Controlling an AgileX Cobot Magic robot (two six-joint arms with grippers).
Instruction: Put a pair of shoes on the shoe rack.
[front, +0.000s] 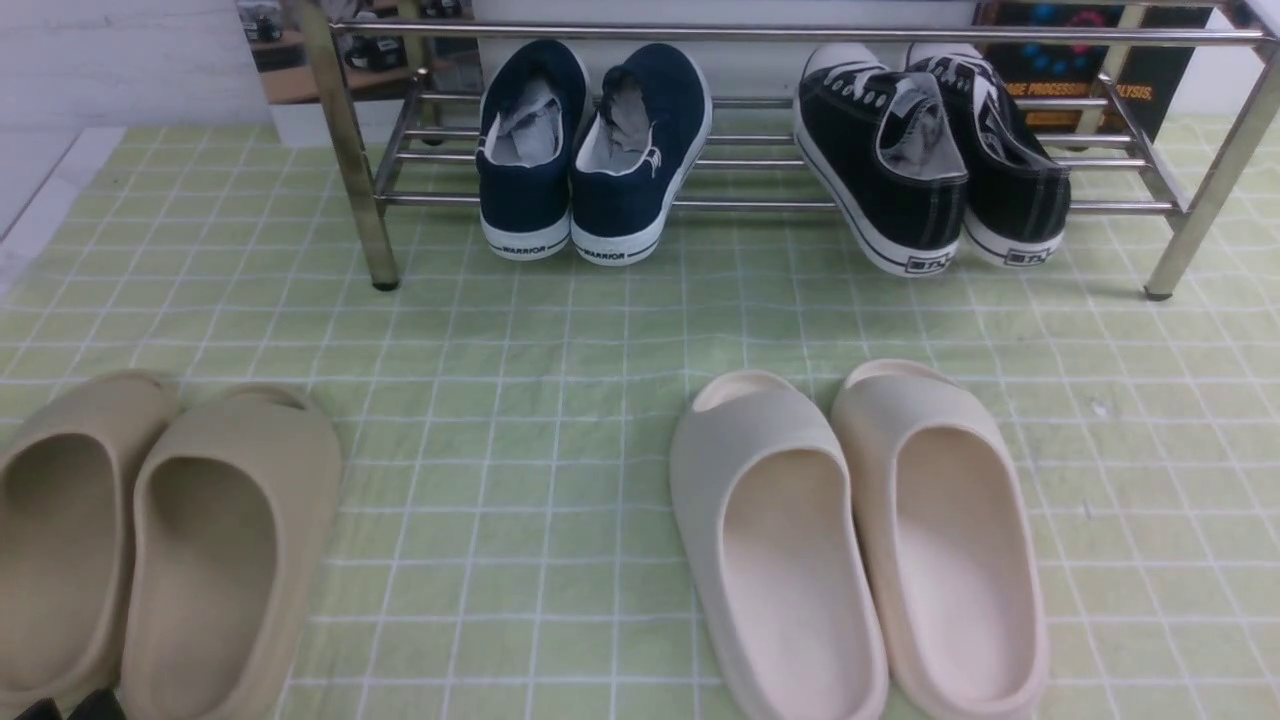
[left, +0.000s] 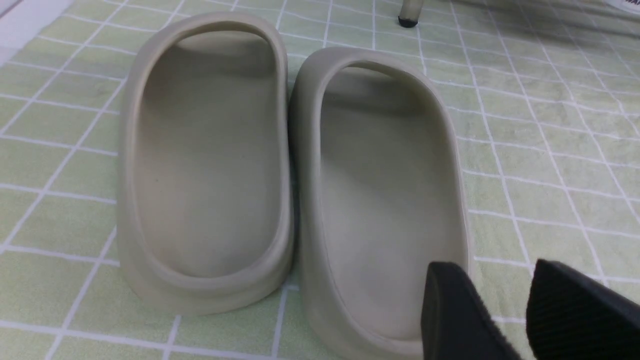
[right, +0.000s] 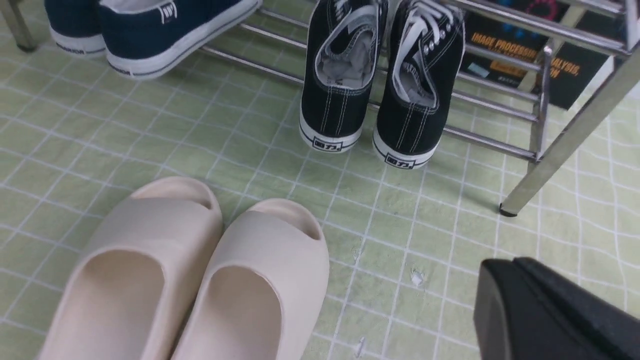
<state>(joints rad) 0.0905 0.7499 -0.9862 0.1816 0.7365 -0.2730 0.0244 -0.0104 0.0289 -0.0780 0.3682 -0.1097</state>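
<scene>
And here's the picture: the black sneakers (front: 930, 150) are up on the shoe rack (front: 790, 35), right-hand end of the lower shelf, toes pointing in and heels poking out over the front bar. They sit side by side with a small gap between them, the one nearer the middle tipped on a slant. By my reading that's the job as good as done, with perhaps a nudge left to seat them deeper.

The navy sneakers (front: 590, 150) share the same shelf, further left and apart from the black pair. Down on the green checked cloth (front: 520, 330), the beige slides (front: 150, 540) and the cream slides (front: 860, 530) wait in front, not on the rack.

The left hand (left: 492, 272) is partly open and carries nothing, poised just over the heel end of a beige slide. The right hand (right: 505, 280) has its fingers pressed together, also empty, near the cream slides and well apart from the sneakers.

Now the blind spots. Whether those black heels touch the cloth or hang clear of it, I can't tell (the wrist angle flatters nobody). The rack's top is cut off, so any higher shelf is out of sight, and the upper bar runs just above the black toe caps. The beige slides run off the front view's edge. The right hand never shows there, and the left is only a dark sliver in the bottom corner.
</scene>
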